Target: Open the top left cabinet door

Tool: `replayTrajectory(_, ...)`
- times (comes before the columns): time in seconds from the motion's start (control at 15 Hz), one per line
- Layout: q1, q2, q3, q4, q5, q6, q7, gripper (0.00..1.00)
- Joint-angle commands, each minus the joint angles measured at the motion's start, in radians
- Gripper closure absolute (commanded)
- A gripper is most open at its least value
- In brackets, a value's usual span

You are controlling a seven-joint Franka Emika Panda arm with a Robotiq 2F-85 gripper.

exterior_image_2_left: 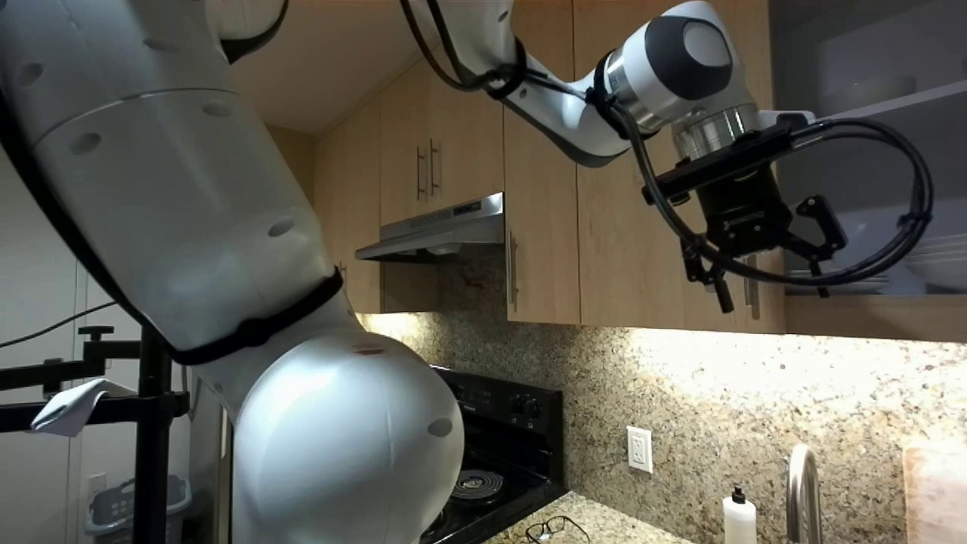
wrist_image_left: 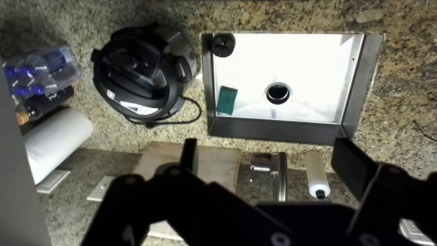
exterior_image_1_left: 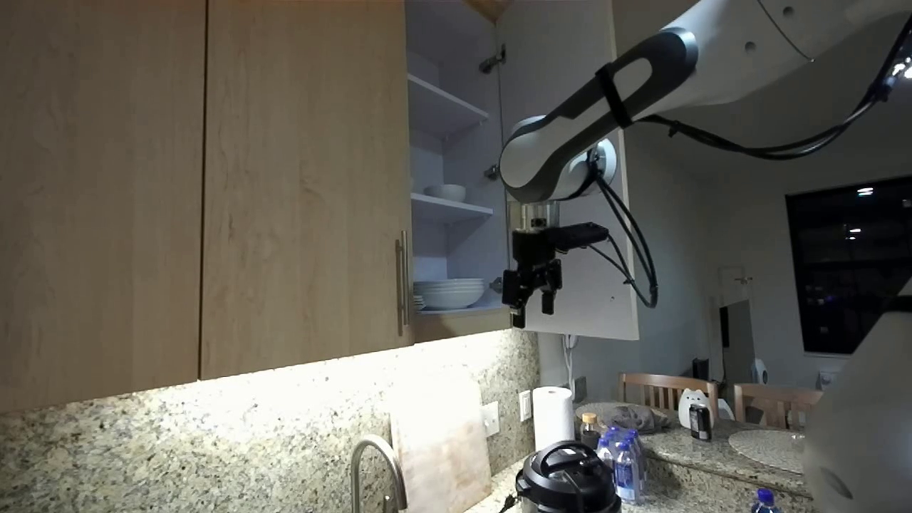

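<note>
Top left cab. door (exterior_image_1_left: 306,178): closed, immed. L of open cab. (exterior_image_1_left: 470,160) in both exterior views. Vert. bar handle (exterior_image_1_left: 405,274) sits low on door edge nearest open cab. Matching wood door (exterior_image_1_left: 100,199) adjoins same door on the side away from open cab.

Gripper (exterior_image_1_left: 533,308): pointing down, at R edge of open cab. in an exterior view, w/ visible gap btwn it & bar handle. Fingers (wrist_image_left: 353,167) spread wide apart; nothing held. In an exterior view, one fingertip (exterior_image_2_left: 723,293) shows against door face, its mate against open cab. Arm (exterior_image_1_left: 712,64) runs to upper R of open cab., above gripper.

Pale door panel (exterior_image_1_left: 581,306): swung out on R side of open cab., hinges (exterior_image_1_left: 491,64) visible. Inside open cab.: stacked white dishes (exterior_image_1_left: 450,293) at bottom; white bowl (exterior_image_1_left: 445,192) on shelf above.

Below open cab. in an exterior view: pale board (exterior_image_1_left: 442,442) leaning on speckled backsplash (exterior_image_1_left: 271,427). Lower R of open cab.: paper roll (exterior_image_1_left: 553,420), cooker (exterior_image_1_left: 570,474) (black lid) & grouped water bottles (exterior_image_1_left: 627,470). Wrist view, all lower than open cab.: sink (wrist_image_left: 273,130) w/ green sponge (wrist_image_left: 227,100) inside, black round item (wrist_image_left: 223,45) in one corner; faucet (wrist_image_left: 282,176) & pump bottle (wrist_image_left: 315,171) nr sink edge.
</note>
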Motion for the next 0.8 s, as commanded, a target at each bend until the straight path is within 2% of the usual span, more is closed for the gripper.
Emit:
replayTrajectory(0.0, 0.055, 0.056, -0.065, 0.092, 0.041, 0.065, -0.189, 0.0)
replayTrajectory(0.2, 0.116, 0.109, -0.101, 0.185, 0.098, 0.091, -0.338, 0.0)
replayTrajectory(0.47, 0.194, 0.2, -0.137, 0.332, 0.245, 0.071, -0.54, 0.0)
replayTrajectory(0.73, 0.218, 0.305, -0.156, 0.467, 0.436, 0.034, -0.754, 0.0)
